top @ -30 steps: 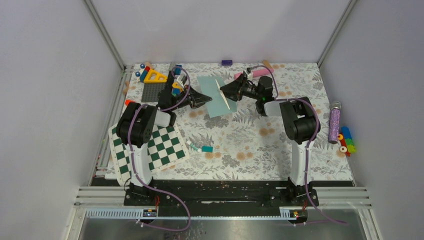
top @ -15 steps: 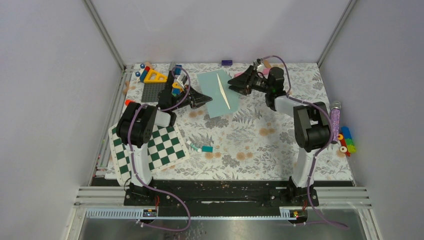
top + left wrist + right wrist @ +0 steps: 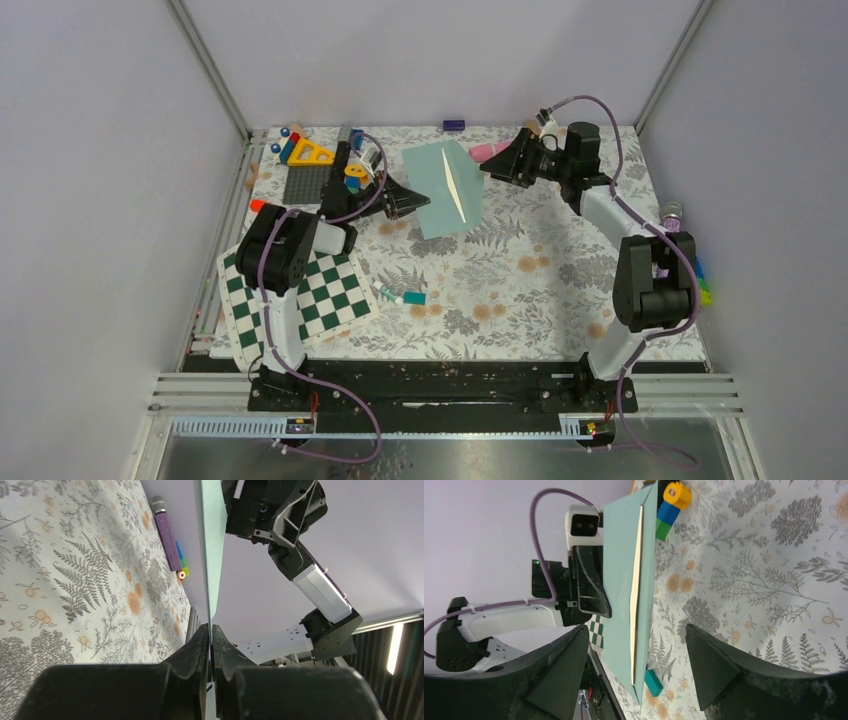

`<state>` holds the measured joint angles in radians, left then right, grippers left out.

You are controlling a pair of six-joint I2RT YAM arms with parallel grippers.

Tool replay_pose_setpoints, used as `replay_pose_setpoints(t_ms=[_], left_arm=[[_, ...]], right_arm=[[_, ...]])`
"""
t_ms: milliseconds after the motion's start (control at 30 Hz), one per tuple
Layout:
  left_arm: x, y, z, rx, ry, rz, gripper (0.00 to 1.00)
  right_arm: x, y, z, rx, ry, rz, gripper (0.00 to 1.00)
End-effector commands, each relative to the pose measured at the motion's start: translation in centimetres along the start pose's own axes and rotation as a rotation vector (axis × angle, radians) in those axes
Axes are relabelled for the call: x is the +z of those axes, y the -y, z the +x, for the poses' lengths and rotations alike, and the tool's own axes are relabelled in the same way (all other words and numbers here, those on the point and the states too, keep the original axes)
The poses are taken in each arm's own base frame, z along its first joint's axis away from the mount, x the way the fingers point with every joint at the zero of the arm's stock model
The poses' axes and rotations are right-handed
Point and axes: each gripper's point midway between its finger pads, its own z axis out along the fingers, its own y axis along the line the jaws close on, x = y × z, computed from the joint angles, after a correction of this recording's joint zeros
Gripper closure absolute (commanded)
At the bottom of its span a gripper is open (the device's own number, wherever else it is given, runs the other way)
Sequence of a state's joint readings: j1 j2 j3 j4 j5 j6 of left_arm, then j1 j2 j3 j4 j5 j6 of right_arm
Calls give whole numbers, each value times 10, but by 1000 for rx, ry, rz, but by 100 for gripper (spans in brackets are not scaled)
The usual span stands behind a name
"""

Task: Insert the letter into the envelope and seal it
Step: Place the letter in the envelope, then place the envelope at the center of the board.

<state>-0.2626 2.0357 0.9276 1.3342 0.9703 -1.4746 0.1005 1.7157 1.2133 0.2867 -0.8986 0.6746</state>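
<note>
The envelope [image 3: 445, 190] is held off the floral table cover [image 3: 520, 280], toward its far centre, with the letter [image 3: 453, 185] visible only as a narrow cream strip running along the envelope's teal face. The left gripper [image 3: 418, 202] has its fingers clamped together on the envelope's left edge. The right gripper [image 3: 489, 166] is positioned just right of the envelope, fingers spread wide apart and touching nothing.
</note>
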Motion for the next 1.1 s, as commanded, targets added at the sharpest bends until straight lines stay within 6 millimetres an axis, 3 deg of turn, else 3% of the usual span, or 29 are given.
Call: replay_pose_setpoints(t_ms=[0,167,500,700,833,900,933,967,1000,1033,1067], left_arm=[[11,13,8,78,-52,63,94],[17,1,17,62,-81,53,94],[21,-24,27,31,-97,-6,87],[21,-32,31,32,-105,-32,86],[22,-50,41,8,-123,-73,84],[21,-59,44,-9,-125,-98,73],[20,-65,45,-10,-124,-117,60],[18,-73,46,-15,-124,-145,42],[15,-79,47,-14,-123,-176,12],[12,-87,47,-17,-119,-213,2],[8,-95,47,-14,-111,-258,1]], right_arm=[[13,-3,18,-42,-84,-22,23],[23,-4,39,-91,-178,36,33],[5,22,51,-189,-238,262,51],[7,54,73,-136,-302,321,60],[10,71,83,-97,-328,348,72],[10,80,86,-89,-334,376,73],[9,85,88,-91,-341,393,73],[8,90,90,-95,-349,408,73],[7,95,92,-100,-357,425,73],[5,101,95,-104,-367,439,73],[4,106,100,-105,-378,451,73]])
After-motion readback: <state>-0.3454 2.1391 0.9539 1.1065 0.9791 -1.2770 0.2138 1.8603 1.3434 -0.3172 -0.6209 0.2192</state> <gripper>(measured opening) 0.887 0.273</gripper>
